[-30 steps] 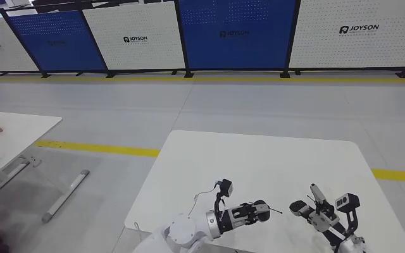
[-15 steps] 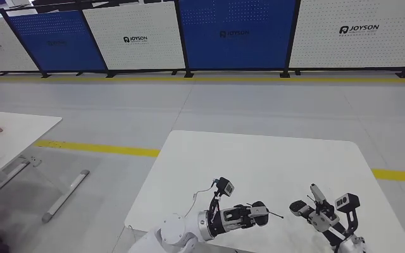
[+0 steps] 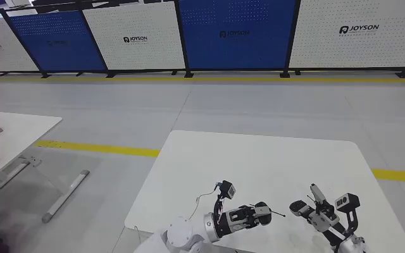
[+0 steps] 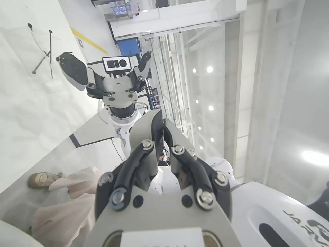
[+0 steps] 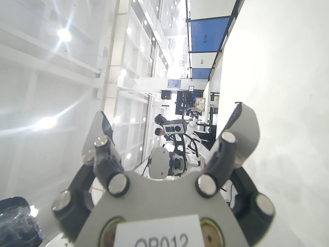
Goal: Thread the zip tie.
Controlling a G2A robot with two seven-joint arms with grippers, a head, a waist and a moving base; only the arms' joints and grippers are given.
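Left gripper (image 3: 265,212): fingers pinched on thin black zip tie (image 3: 277,214). Right gripper (image 3: 305,198): fingers wide apart, near it over white surface (image 3: 253,158).

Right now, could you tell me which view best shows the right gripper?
The left wrist view: the right gripper faces that camera, fingers spread wide. Its own wrist view sees them from behind; the top view shows it small.

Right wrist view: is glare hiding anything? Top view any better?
Right wrist view: ceiling lamps flare into streaks beside the open right end effector; the table washes out white. Top view: even light; the zip tie shows as a thin dark line from the shut left end effector.
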